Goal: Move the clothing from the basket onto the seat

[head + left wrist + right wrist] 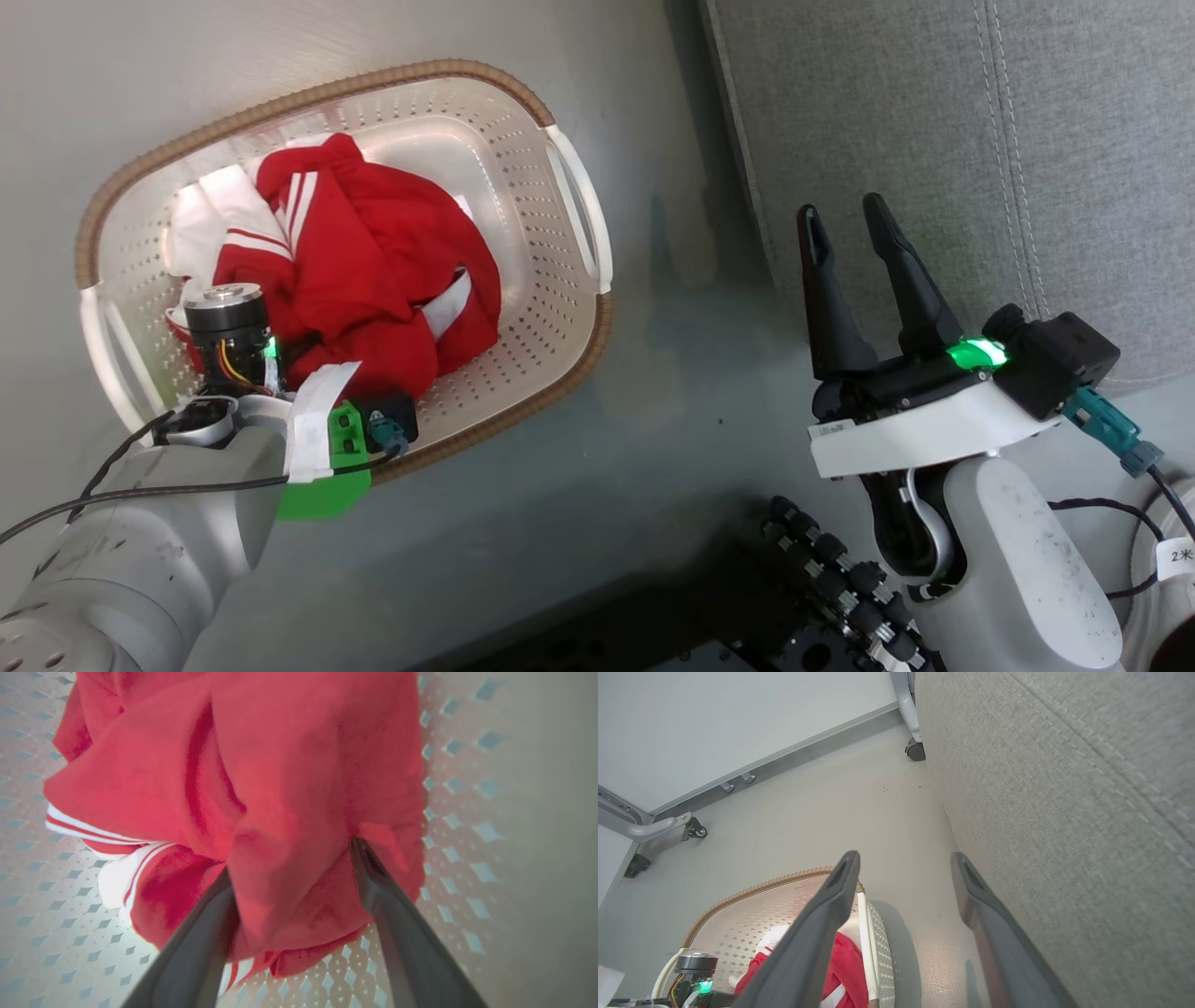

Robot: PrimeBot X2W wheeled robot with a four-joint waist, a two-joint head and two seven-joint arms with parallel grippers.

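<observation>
Bare floor (681, 392) lies open between the basket (551, 280) at 10 o'clock and the seat (887, 121) at 1 o'clock. The basket's wall rings the clothing (373, 261).

tips of left hand (292, 858) buried in clothing (280, 765), seat (980, 140) cropped

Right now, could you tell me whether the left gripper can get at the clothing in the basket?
Probably yes: the left gripper has its open fingers astride a fold of the clothing inside the basket, nothing blocking.
</observation>
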